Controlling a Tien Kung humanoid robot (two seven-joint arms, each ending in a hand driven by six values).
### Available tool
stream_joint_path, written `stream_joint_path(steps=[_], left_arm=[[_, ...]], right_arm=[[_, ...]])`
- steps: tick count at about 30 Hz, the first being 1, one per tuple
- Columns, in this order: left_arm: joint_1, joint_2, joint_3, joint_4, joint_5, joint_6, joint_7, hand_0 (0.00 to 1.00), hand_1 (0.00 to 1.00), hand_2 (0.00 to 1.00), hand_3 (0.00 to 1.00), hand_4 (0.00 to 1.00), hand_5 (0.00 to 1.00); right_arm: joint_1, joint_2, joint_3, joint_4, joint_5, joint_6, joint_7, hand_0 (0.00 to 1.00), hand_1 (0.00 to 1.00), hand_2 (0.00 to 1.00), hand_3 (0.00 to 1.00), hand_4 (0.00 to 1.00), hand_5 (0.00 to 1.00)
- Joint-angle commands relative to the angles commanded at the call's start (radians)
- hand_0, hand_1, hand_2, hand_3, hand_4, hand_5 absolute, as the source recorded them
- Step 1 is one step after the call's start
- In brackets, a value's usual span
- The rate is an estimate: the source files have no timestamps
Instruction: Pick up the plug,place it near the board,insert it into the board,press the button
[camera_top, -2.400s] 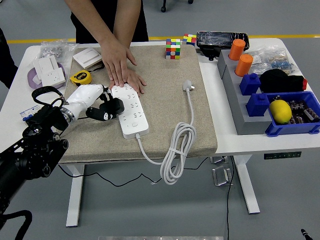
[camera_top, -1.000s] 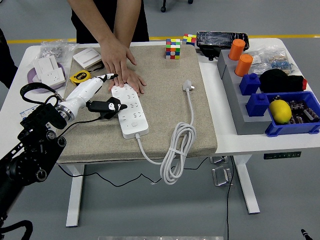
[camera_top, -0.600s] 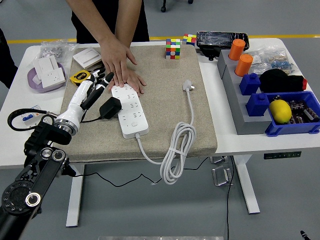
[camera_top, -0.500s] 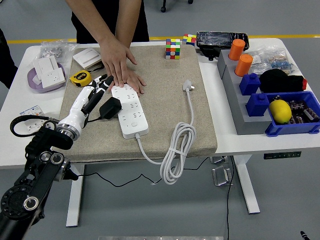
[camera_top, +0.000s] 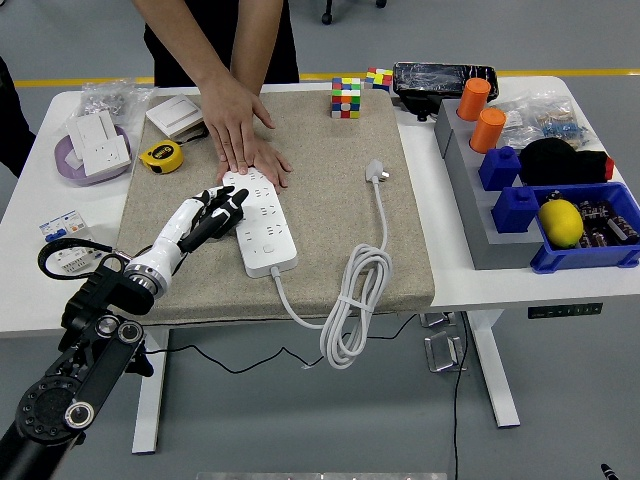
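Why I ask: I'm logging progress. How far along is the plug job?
Done: the black plug lies against the left edge of the white power strip, so it is at the board. In hand: the left hand covers the plug; whether it is seated is hidden. A person's hands press down the strip's far end. Left: confirming insertion and pressing the button.

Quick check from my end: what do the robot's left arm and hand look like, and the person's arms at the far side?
The left arm is black, built of round joint housings with silver discs and a looping black cable near the wrist. A silver ring joins it to a white forearm shell, and the left hand has black fingers. The person's arms are bare below a dark top. The right arm is out of view.
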Motion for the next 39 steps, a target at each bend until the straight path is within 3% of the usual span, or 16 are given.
stream_joint_path(steps=[17, 39], left_arm=[[-0.048, 0.0, 0.059, 0.023, 0.07, -0.001, -0.016, 0.998, 0.996, 0.934, 0.89, 0.998, 0.998], [-0.07, 0.002, 0.144, 0.028, 0.137, -0.001, -0.031, 0.998, 0.982, 0.927, 0.889, 0.998, 0.998]], right_arm=[[0.006, -0.002, 0.004, 0.001, 0.0, -0.001, -0.001, 0.822, 0.751, 0.747, 0.775, 0.998, 0.998], [0.007, -0.005, 0.005, 0.001, 0.001, -0.002, 0.0, 0.821, 0.751, 0.747, 0.774, 0.998, 0.998]])
